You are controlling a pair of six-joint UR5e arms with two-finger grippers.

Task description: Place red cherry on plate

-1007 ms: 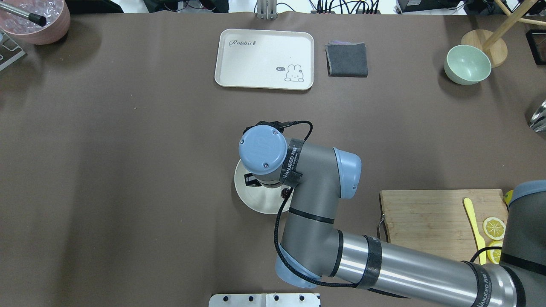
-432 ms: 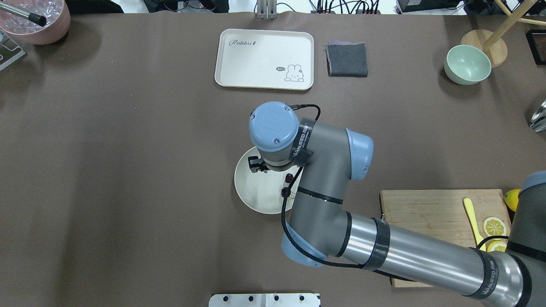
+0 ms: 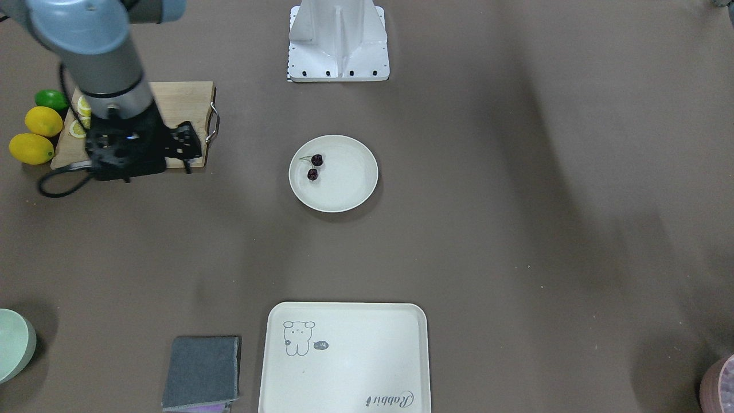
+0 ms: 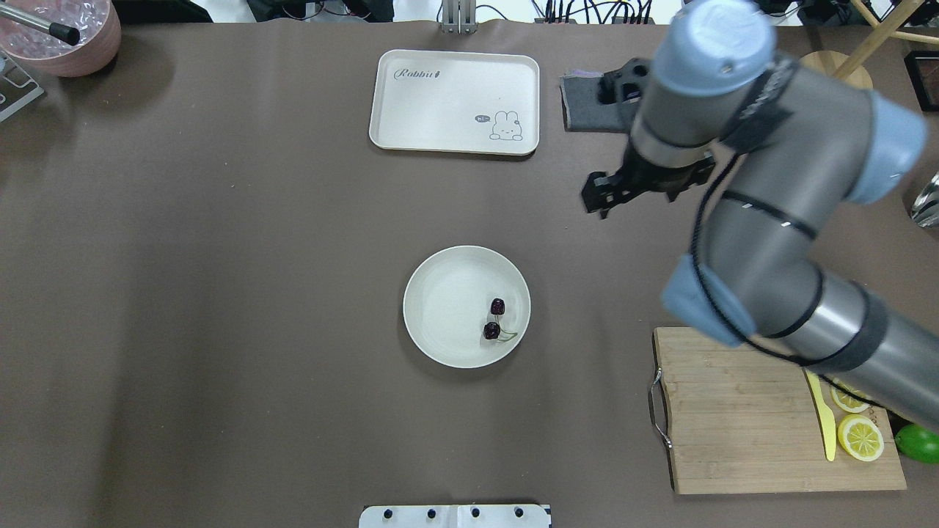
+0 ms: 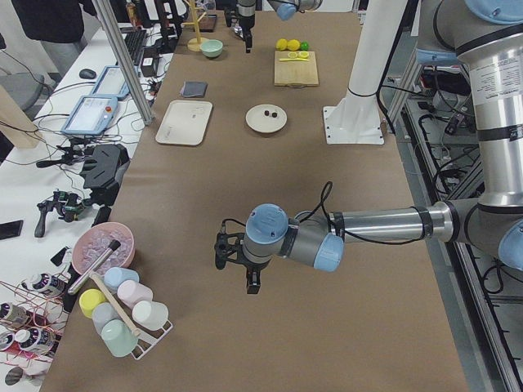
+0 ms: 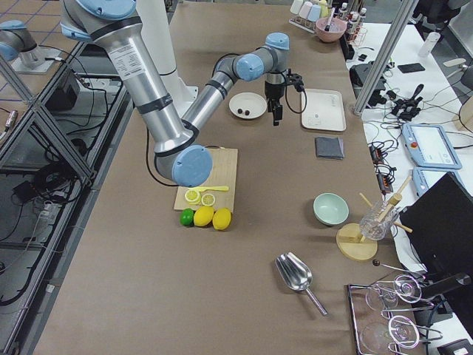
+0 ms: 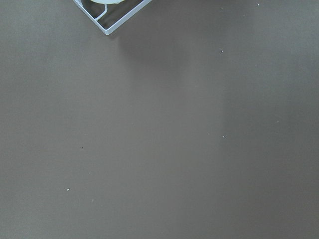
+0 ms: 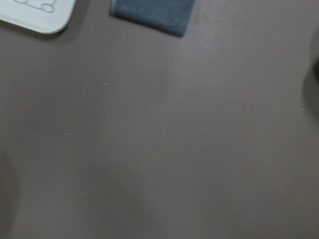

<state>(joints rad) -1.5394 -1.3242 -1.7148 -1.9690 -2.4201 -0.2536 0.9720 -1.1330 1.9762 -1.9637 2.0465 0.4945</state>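
Observation:
The red cherry (image 4: 493, 320), a dark maroon pair joined by stems, lies inside the round cream plate (image 4: 422, 293) near its right rim. In the front-facing view the red cherry (image 3: 314, 167) lies apart from any gripper on the plate (image 3: 358, 189). My right gripper (image 4: 598, 196) hangs above bare table to the far right of the plate, open and empty. It also shows as my right gripper (image 3: 188, 148) beside the cutting board. My left gripper (image 5: 251, 282) appears only in the left side view, over the table far from the plate; I cannot tell its state.
A cream rabbit tray (image 4: 455, 103) and a grey cloth (image 4: 587, 110) lie at the far edge. A wooden cutting board (image 4: 733, 411) holds lemon slices (image 4: 860, 437) and a yellow knife (image 4: 825, 425). Whole lemons (image 3: 34, 135) sit beside it. A pink bowl (image 4: 66, 40) stands far left.
My right arm has lifted off the plate and swung away to the far right, over bare table near the grey cloth. The cherry stays on the plate, now fully uncovered.

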